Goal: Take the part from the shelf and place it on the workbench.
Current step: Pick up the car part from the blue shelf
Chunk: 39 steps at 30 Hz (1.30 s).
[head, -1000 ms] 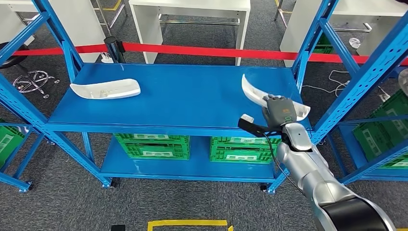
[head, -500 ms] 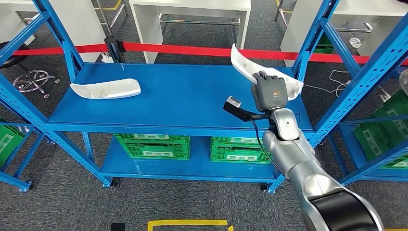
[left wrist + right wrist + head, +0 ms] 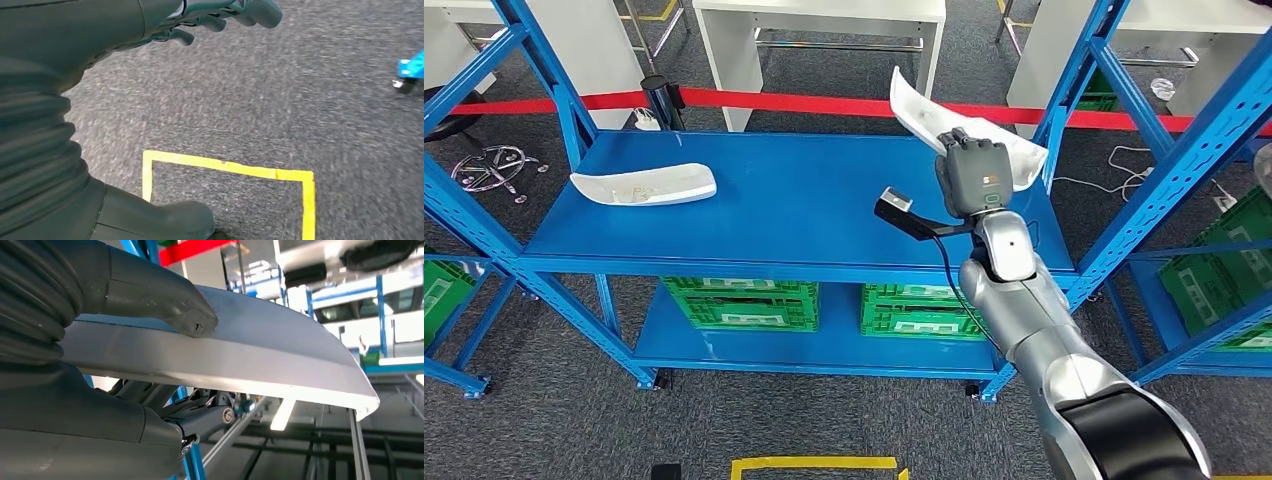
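Note:
My right hand (image 3: 973,177) grips a long curved white part (image 3: 921,111) and holds it raised above the right end of the blue shelf (image 3: 804,200). In the right wrist view the thumb (image 3: 165,305) lies on the white part (image 3: 260,355) with the fingers under it. A second white part (image 3: 644,185) lies on the shelf's left side. My left hand (image 3: 220,15) hangs over grey floor, holding nothing, its fingers loosely curled.
Blue shelf uprights (image 3: 1194,150) stand close on the right of my arm. Green crates (image 3: 744,302) sit on the lower shelf. A red barrier tape (image 3: 824,104) runs behind, with white tables (image 3: 824,30) beyond. Yellow floor tape (image 3: 225,167) marks a square below.
My right hand has lifted the white part off the shelf, moving it up and slightly left over the last second. The other part has not moved.

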Motion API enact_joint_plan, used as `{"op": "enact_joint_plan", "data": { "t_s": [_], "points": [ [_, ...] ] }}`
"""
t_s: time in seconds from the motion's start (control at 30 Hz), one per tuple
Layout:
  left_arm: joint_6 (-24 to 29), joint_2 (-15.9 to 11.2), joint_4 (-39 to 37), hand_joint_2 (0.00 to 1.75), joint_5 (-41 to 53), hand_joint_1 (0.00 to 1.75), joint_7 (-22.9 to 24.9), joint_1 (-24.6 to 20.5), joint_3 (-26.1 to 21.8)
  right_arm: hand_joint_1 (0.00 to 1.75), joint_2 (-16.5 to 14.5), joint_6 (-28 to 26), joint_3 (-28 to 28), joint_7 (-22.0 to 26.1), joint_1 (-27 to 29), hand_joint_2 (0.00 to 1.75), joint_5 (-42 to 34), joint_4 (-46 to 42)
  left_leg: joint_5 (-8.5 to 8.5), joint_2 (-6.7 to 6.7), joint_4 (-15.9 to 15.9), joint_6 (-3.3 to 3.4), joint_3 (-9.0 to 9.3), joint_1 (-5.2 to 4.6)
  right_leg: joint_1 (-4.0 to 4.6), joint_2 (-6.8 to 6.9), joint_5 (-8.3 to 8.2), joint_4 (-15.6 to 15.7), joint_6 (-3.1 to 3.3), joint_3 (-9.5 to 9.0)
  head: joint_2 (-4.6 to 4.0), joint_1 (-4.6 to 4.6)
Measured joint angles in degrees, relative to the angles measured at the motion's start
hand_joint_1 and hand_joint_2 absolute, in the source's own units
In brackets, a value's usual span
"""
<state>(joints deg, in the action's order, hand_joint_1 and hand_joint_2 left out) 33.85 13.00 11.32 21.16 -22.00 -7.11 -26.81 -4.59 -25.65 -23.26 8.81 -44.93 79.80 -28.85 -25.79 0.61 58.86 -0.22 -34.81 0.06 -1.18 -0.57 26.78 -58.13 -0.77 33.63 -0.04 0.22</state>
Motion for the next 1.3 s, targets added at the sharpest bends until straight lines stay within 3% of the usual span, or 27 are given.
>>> {"op": "enact_joint_plan", "data": {
  "t_s": [0.1,0.17,0.27,0.3,0.33,0.37,0.43,0.5,0.63,0.67,0.73,0.8,0.83,0.87,0.9,0.97,1.0,1.03,1.13,1.2,1.3],
  "points": [
    [0.1,-0.1,0.0,1.75,-0.8,0.00,1.0,-0.1,-0.4,1.75,-0.7,0.0,-0.1,-0.9,-0.2,1.75,1.8,-1.6,0.35,-0.04,-0.6,0.73,0.23,-0.09,-0.30,0.05,-0.37,0.5,-0.75,-0.15,0.00,-0.01],
    [0.1,-0.1,0.0,1.75,-1.0,0.00,1.3,-0.2,-0.6,1.75,-1.1,0.4,-0.3,-1.0,-0.5,1.75,2.8,-3.0,1.20,-0.29,-2.0,1.25,0.81,0.17,-0.25,0.17,0.89,-1.0,-0.87,0.55,0.00,0.05],
    [0.1,-0.2,0.0,1.75,-1.3,0.00,1.6,-0.6,-1.0,1.75,-1.6,1.0,-0.9,-1.0,-0.6,1.75,4.0,-5.3,1.70,-0.56,-2.5,1.54,0.80,0.21,-0.12,0.28,6.40,-11.3,-0.66,5.12,0.00,0.15],
    [0.1,-0.2,0.0,1.75,-1.3,0.00,1.7,-0.6,-1.2,1.75,-1.8,1.1,-1.1,-1.0,-0.4,1.75,4.2,-6.1,1.70,-0.56,-2.4,1.51,0.64,0.21,-0.14,0.29,7.54,-14.5,-0.67,6.56,0.00,0.16],
    [0.1,-0.2,0.0,1.75,-1.3,0.00,1.7,-0.7,-1.3,1.75,-2.0,1.4,-1.3,-0.9,-0.2,1.75,4.4,-6.9,1.68,-0.54,-2.2,1.43,0.47,0.23,-0.21,0.30,7.61,-15.8,-0.68,7.11,0.00,0.16],
    [0.1,-0.2,0.0,1.75,-1.4,0.00,1.7,-0.7,-1.4,1.75,-2.1,1.6,-1.5,-0.8,0.0,1.75,4.5,-7.8,1.62,-0.51,-1.9,1.28,0.28,0.29,-0.31,0.33,6.58,-14.7,-0.69,6.50,0.00,0.17],
    [0.1,-0.2,0.0,1.75,-1.4,0.00,1.6,-0.8,-1.6,1.75,-2.4,1.9,-1.7,-0.7,0.1,1.75,4.6,-9.7,1.32,-0.45,-1.0,0.67,-0.19,0.48,-0.54,0.44,3.32,-7.6,-0.67,2.84,0.00,0.17],
    [0.1,-0.2,0.0,1.75,-1.4,0.00,1.6,-0.9,-1.7,1.75,-2.8,2.0,-1.9,-0.5,0.0,1.75,4.6,-11.0,0.97,-0.40,0.1,-0.26,-0.69,0.40,-0.41,0.34,1.63,-2.5,-0.23,0.40,0.00,0.14],
    [0.1,-0.4,0.0,1.75,-1.4,0.00,1.4,-1.0,-1.9,1.75,-3.2,2.3,-2.0,-0.3,0.1,1.75,4.6,-12.7,1.03,-0.37,0.3,-1.87,-1.21,0.48,-0.12,0.16,0.92,-2.1,1.57,0.79,0.00,0.10],
    [0.1,-0.4,0.0,1.75,-1.4,0.00,1.4,-1.0,-2.0,1.75,-3.3,2.5,-2.1,-0.2,0.1,1.75,4.6,-13.1,0.09,-0.39,1.4,-2.17,-1.72,0.53,-0.24,0.19,0.63,-2.0,2.00,0.97,0.00,0.04],
    [0.1,-0.6,0.0,1.75,-1.4,0.00,1.4,-1.1,-2.0,1.75,-3.4,3.0,-2.3,0.1,0.1,1.75,4.4,-13.8,-3.76,-0.43,6.9,-2.66,-3.95,0.59,-0.36,0.26,0.10,-1.9,2.59,1.44,0.00,-0.14],
    [0.1,-0.9,0.0,1.75,-1.4,0.00,1.4,-1.0,-2.0,1.75,-3.5,3.5,-2.6,0.4,0.2,1.75,4.2,-14.2,-7.55,-0.44,14.3,-2.90,-6.53,0.62,-0.27,0.29,-0.37,-1.9,2.76,2.08,0.00,-0.22],
    [0.1,-1.0,0.0,1.75,-1.4,0.00,1.4,-1.0,-2.0,1.75,-3.5,3.7,-2.7,0.5,0.2,1.75,4.0,-14.2,-8.21,-0.43,16.1,-2.89,-6.91,0.63,-0.23,0.30,-0.61,-1.9,2.74,2.40,0.00,-0.22],
    [0.1,-1.1,0.0,1.75,-1.4,0.00,1.4,-1.0,-2.0,1.75,-3.5,3.8,-2.7,0.7,0.3,1.75,3.8,-14.3,-7.79,-0.43,15.6,-2.77,-6.14,0.63,-0.20,0.30,-0.85,-1.9,2.67,2.69,0.00,-0.22],
    [0.1,-1.3,0.0,1.75,-1.4,0.00,1.4,-0.9,-2.1,1.75,-3.5,3.8,-2.8,0.8,0.3,1.75,3.6,-14.4,-6.53,-0.43,12.9,-2.59,-4.26,0.62,-0.18,0.29,-1.09,-1.9,2.56,2.93,0.00,-0.22],
    [0.1,-1.7,0.0,1.75,-1.4,0.00,1.4,-1.0,-2.2,1.75,-3.4,3.8,-2.8,0.8,0.3,1.75,3.4,-14.9,-3.95,-0.41,4.6,-2.13,0.89,0.50,-0.11,0.29,-1.54,-1.9,2.14,3.23,0.00,-0.22],
    [0.1,-1.8,0.0,1.75,-1.4,0.00,1.4,-1.0,-2.2,1.75,-3.4,3.8,-2.8,0.8,0.2,1.75,3.4,-15.1,-3.25,-0.37,1.7,-1.89,2.60,0.37,-0.06,0.29,-1.77,-1.9,1.82,3.32,0.00,-0.21],
    [0.1,-1.9,0.0,1.75,-1.4,0.00,1.4,-1.0,-2.3,1.75,-3.4,3.8,-2.8,0.8,0.2,1.75,3.3,-15.3,-2.99,-0.33,0.1,-1.64,3.42,0.22,-0.03,0.30,-2.03,-1.8,1.45,3.40,0.00,-0.20],
    [0.1,-2.3,0.0,1.75,-1.4,0.00,1.4,-0.8,-2.3,1.75,-3.3,3.8,-2.8,0.8,0.1,1.75,3.1,-15.5,-2.14,-0.32,-0.3,-0.58,3.04,0.11,-0.11,0.30,-2.63,-1.5,0.30,3.61,0.00,-0.18],
    [0.2,-2.4,0.0,1.75,-1.4,0.00,1.4,-0.8,-2.4,1.75,-3.2,3.7,-2.9,0.8,0.1,1.75,3.1,-15.5,-1.19,-0.48,-0.7,0.37,2.47,0.27,-0.12,0.33,-0.24,-3.9,-0.15,4.64,0.00,-0.09],
    [0.5,-2.6,0.0,1.75,-1.2,0.00,1.4,-0.7,-2.4,1.75,-2.9,3.8,-2.9,0.9,0.2,1.75,3.0,-15.6,0.00,-0.63,-0.6,1.16,0.77,0.08,0.03,0.34,6.66,-14.4,-0.44,8.31,0.00,-0.01]
  ]
}}
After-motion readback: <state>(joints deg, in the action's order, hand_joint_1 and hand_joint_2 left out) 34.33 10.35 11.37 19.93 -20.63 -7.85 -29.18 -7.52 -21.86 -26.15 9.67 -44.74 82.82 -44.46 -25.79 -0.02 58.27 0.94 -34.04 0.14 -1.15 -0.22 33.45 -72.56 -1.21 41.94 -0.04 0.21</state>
